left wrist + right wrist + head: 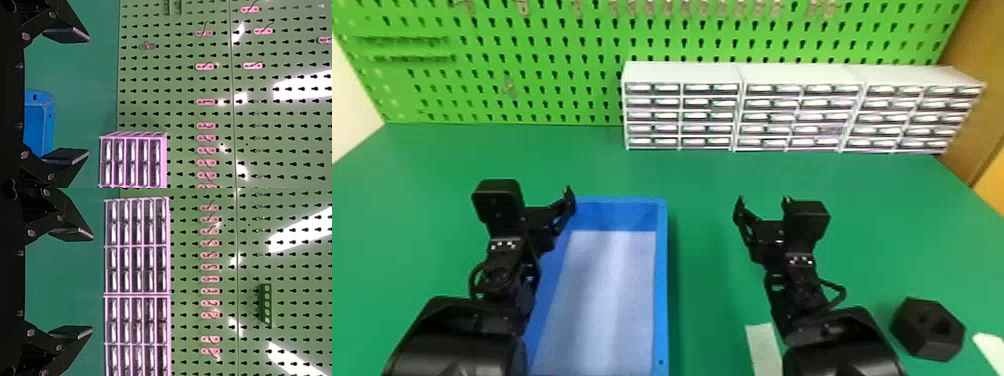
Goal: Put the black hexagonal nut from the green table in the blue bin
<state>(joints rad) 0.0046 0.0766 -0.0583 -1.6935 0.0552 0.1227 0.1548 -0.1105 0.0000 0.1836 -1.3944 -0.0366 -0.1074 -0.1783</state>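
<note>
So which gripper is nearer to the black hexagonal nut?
Right. The right gripper is above and left of the nut in the head view; the left gripper is farther left, beyond the bin.

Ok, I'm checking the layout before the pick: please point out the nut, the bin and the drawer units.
Nut (927,331): head view, its body.
Bin (661,280): head view, right rim.
Drawer units (782,117): head view, middle unit's front.

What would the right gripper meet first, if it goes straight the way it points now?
Probably the white drawer units; the right gripper points toward them in the head view, though its height is hard to judge.
</note>
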